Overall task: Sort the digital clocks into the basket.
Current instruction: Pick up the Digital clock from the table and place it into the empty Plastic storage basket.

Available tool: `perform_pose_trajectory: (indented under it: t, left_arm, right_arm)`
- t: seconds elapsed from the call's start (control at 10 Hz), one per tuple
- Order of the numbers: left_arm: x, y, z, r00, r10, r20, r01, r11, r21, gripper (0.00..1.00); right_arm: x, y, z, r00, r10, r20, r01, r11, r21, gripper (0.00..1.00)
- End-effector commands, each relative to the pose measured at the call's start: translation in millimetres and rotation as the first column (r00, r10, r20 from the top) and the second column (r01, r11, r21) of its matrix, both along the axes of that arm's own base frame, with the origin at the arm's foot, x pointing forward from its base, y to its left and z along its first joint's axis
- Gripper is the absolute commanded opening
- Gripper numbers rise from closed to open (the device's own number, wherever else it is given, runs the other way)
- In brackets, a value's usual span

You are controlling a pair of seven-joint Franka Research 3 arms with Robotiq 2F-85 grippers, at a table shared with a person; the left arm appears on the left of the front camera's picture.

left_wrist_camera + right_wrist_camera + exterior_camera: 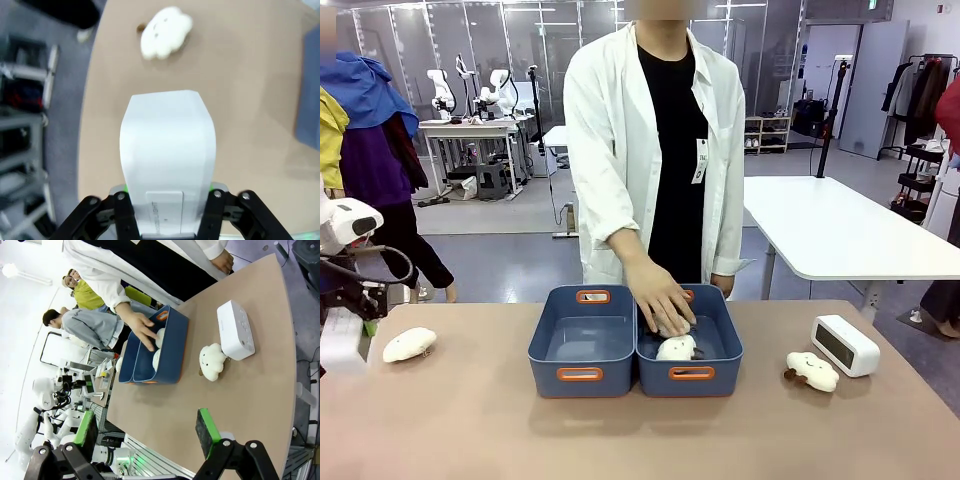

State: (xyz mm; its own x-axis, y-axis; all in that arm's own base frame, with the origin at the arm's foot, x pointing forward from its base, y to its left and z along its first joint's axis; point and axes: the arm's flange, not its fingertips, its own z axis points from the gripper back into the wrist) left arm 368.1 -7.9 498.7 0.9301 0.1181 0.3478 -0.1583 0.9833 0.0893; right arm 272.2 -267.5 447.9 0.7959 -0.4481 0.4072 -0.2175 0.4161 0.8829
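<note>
Basket on the left shows bare floor, basket on the right holds plush toys under a person's hand; my left gripper clamps one digital clock, my right gripper gapes wide, second clock sits on the table far right.

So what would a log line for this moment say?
left end effector: shut on first clock | right end effector: open | second clock: on table, beside plush toy | person's hand: in right basket

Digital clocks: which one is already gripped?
The white rounded plastic clock held in the left gripper; the other white clock sits free on the tan table beside a cream plush toy.
</note>
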Motion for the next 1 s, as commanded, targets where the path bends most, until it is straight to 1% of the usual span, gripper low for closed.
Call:
perform_pose_trajectory:
  t: [0.0, 0.1, 0.2, 0.3, 0.4, 0.5, 0.6, 0.8, 0.9]
  left_arm:
    - [10, -12, 47, 0.965, -0.253, 0.072, 0.251, 0.967, 0.031, 0.50]
    - [18, -32, 63, 0.948, -0.311, 0.073, 0.308, 0.950, 0.044, 0.50]
    - [22, -55, 71, 0.916, -0.399, 0.045, 0.397, 0.917, 0.044, 0.50]
    - [23, -83, 73, 0.869, -0.495, 0.006, 0.495, 0.869, 0.002, 0.50]
    - [23, -107, 72, 0.825, -0.565, -0.012, 0.565, 0.825, -0.012, 0.50]
    - [27, -135, 68, 0.792, -0.609, -0.033, 0.609, 0.793, -0.018, 0.50]
    - [30, -155, 62, 0.786, -0.614, -0.071, 0.615, 0.788, -0.006, 0.50]
    - [45, -186, 53, 0.804, -0.587, -0.093, 0.589, 0.808, -0.013, 0.50]
    - [59, -209, 48, 0.809, -0.580, -0.092, 0.579, 0.814, -0.042, 0.50]
  right_arm:
    - [-2, 0, 3, 1.000, -0.003, 0.023, 0.003, 1.000, 0.005, 1.00]
    - [-2, 0, 3, 1.000, -0.003, 0.023, 0.003, 1.000, 0.005, 1.00]
    - [-2, 0, 3, 1.000, -0.003, 0.023, 0.003, 1.000, 0.005, 1.00]
    - [-2, 0, 3, 1.000, -0.003, 0.023, 0.003, 1.000, 0.005, 1.00]
    - [-2, 0, 3, 1.000, -0.003, 0.023, 0.003, 1.000, 0.005, 1.00]
    - [-2, 0, 3, 1.000, -0.003, 0.023, 0.003, 1.000, 0.005, 1.00]
    - [-2, 0, 3, 1.000, -0.003, 0.023, 0.003, 1.000, 0.005, 1.00]
    - [-2, 0, 3, 1.000, -0.003, 0.023, 0.003, 1.000, 0.005, 1.00]
    - [-2, 0, 3, 1.000, -0.003, 0.023, 0.003, 1.000, 0.005, 1.00]
